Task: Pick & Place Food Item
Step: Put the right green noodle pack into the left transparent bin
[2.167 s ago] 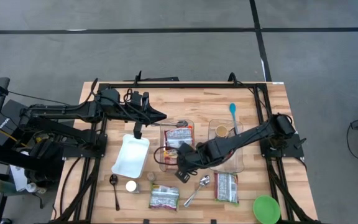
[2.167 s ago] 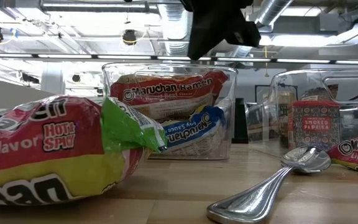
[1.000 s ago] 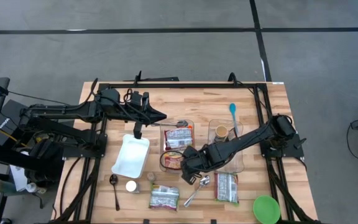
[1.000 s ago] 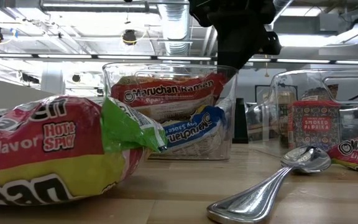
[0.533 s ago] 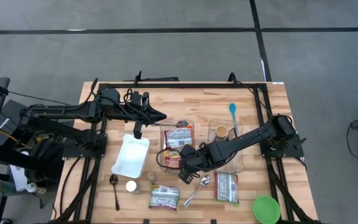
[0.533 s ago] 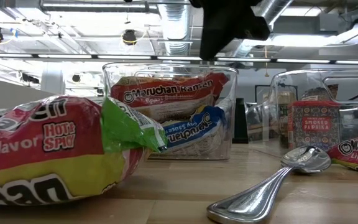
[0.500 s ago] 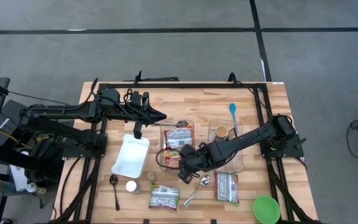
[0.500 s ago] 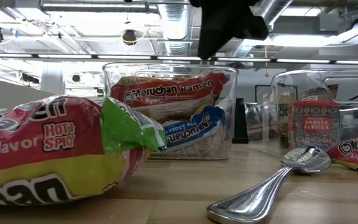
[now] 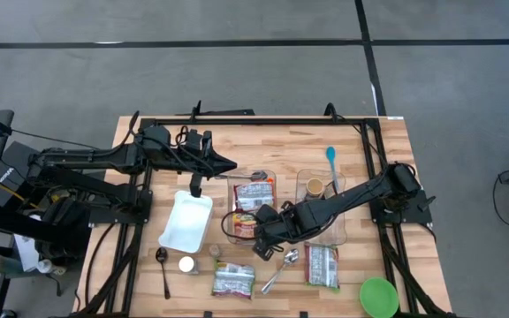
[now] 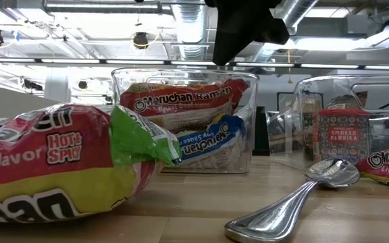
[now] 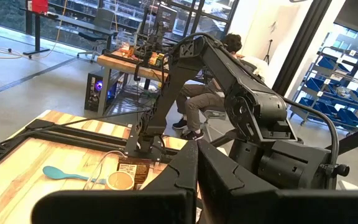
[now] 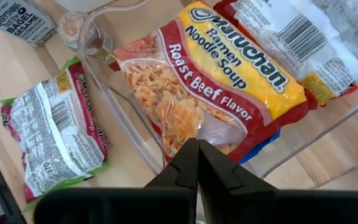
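Wooden table (image 9: 281,146) under both arms, grey floor all around. Right gripper (image 9: 262,245) hanging low with fingers (image 12: 188,163) pressed together and holding nothing, poised over the near rim of a clear tub (image 12: 129,134). Directly below and ahead of its tips, a ramen packet (image 12: 229,99) lying inside that tub on top of another packet. Just outside the tub, beside the gripper, a second noodle pack (image 12: 55,140) flat on the wood; spoon (image 9: 278,269) close by. Left gripper (image 9: 228,164) parked well apart at the far side, fingers closed and empty, above a white tray (image 9: 186,221).
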Controlling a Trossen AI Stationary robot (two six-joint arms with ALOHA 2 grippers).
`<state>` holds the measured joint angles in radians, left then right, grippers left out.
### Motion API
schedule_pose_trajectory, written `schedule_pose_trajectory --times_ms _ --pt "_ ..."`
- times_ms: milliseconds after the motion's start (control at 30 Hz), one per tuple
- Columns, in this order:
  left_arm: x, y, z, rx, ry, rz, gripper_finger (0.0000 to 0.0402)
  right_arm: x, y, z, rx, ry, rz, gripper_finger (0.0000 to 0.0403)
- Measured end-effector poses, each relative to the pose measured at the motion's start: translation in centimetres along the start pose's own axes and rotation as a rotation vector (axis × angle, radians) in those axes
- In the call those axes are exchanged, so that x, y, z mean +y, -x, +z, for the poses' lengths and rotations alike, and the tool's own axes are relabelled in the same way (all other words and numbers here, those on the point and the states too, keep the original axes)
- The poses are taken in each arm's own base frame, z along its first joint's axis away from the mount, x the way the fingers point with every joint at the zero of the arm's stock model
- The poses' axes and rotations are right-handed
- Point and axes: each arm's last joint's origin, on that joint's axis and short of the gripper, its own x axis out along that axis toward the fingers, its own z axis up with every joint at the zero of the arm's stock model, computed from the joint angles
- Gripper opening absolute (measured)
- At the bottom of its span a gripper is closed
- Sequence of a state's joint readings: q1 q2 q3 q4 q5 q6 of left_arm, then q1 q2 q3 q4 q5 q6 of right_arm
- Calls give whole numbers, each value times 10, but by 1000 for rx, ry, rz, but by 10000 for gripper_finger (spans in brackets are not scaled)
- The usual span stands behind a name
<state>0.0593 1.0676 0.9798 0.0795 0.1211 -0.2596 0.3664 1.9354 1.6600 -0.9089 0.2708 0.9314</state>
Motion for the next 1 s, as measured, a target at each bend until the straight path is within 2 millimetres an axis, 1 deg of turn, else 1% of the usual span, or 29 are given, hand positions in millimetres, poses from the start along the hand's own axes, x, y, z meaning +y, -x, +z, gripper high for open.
schedule_pose_trajectory --times_ms 133,300,367,433,533,600,767,833,1000 --pt "0 0 0 0 0 0 0 -1 0 0 -1 1 -5 0" --pt "0 0 0 0 0 0 0 1 8 -3 1 11 4 0" --pt "0 0 0 0 0 0 0 1 15 -6 12 22 0 0" --pt "0 0 0 0 0 0 0 6 23 -5 -5 23 31 0" --pt "0 0 0 0 0 0 0 10 38 -11 17 54 22 0" --pt "0 0 0 0 0 0 0 15 48 -14 12 56 48 0" --pt "0 0 0 0 0 0 0 23 72 -32 50 70 35 0" --pt "0 0 0 0 0 0 0 25 80 -42 72 79 18 0" --pt "0 0 0 0 0 0 0 31 92 -74 123 75 -32 0"
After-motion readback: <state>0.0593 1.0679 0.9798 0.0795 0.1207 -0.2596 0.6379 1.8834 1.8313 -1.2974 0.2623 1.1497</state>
